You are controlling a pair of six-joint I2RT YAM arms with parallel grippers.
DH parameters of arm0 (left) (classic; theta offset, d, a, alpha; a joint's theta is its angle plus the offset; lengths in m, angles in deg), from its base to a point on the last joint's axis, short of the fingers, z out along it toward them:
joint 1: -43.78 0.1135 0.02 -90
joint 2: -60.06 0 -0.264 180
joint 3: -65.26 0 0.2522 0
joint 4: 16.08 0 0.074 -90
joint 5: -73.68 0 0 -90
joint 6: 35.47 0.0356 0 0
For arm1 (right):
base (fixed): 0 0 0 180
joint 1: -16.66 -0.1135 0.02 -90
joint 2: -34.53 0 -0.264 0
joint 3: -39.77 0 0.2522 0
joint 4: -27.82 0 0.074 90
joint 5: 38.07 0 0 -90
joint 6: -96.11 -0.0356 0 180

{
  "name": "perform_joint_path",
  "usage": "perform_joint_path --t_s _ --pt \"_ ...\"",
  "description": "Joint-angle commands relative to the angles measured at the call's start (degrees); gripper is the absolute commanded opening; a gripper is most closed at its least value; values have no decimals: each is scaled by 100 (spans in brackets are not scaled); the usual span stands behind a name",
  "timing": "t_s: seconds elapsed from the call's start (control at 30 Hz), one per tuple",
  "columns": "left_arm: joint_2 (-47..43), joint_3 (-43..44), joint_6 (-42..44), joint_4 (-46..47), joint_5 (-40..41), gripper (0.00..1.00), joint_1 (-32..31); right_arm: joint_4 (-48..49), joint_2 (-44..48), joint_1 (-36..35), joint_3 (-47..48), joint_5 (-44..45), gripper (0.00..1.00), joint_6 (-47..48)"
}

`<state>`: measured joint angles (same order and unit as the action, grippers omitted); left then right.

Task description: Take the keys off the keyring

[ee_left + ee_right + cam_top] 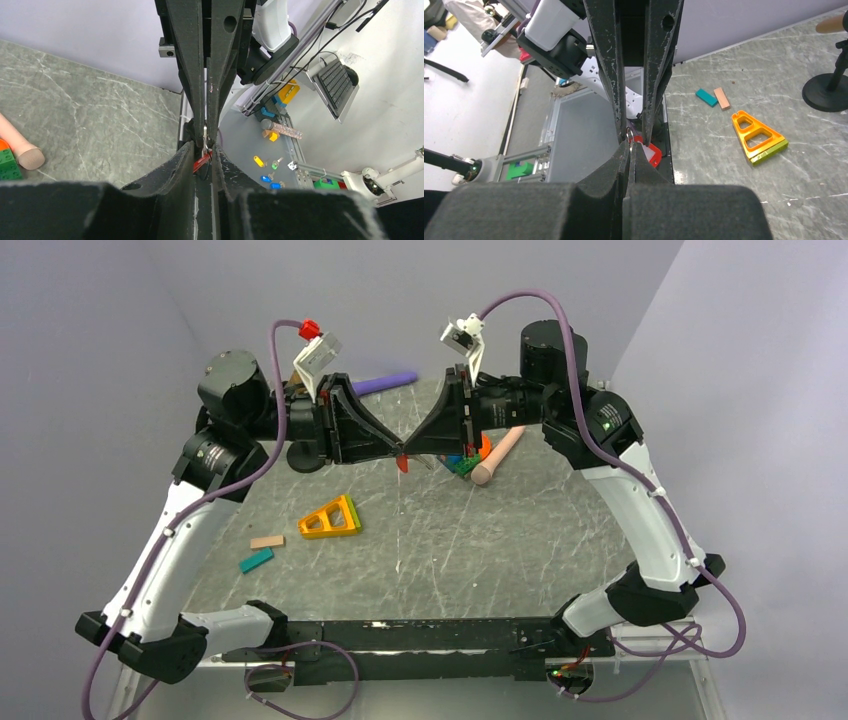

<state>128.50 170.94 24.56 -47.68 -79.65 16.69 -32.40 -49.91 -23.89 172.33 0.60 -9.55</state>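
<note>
My two grippers meet tip to tip above the back middle of the table. The left gripper (397, 450) is part open at the small red key (403, 463), which hangs just below the tips. In the left wrist view the red key (202, 161) lies across the narrow gap of the left gripper (203, 150). The right gripper (411, 450) is shut on the thin metal keyring (630, 132). In the right wrist view the red key (651, 153) shows a white label just beyond the right gripper (630, 145).
An orange triangle frame (330, 518), a tan block (267, 541) and a teal block (256, 560) lie left of centre. A pink cylinder (497, 457) and green blocks (463, 465) lie under the right arm. A purple rod (385, 383) and a black stand (303, 455) are at the back.
</note>
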Motion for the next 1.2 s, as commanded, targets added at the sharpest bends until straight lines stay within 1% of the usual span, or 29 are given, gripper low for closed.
perform_joint_path --t_s 0.0,0.13,0.33,0.47,0.57,0.73,1.0,1.17 --pt "-40 270 304 -178 154 23 -82 501 91 -24 -37 -90 0 -180" --pt "-64 301 377 -241 215 20 -93 449 81 -48 -59 -66 0 -154" --pt "-109 485 640 -584 412 21 -92 364 153 -84 -150 43 0 -112" --pt "-139 520 677 -626 490 27 -88 339 198 -82 -210 103 0 -93" --pt "-156 509 677 -623 502 29 -94 348 219 -81 -240 112 0 -95" --pt "-197 425 679 -625 495 24 -88 434 258 -88 -248 132 0 -145" --pt "-283 313 783 -790 537 23 -86 605 330 -93 -379 138 0 -238" --pt "-320 204 625 -546 494 22 -93 588 313 -138 -380 132 0 -237"
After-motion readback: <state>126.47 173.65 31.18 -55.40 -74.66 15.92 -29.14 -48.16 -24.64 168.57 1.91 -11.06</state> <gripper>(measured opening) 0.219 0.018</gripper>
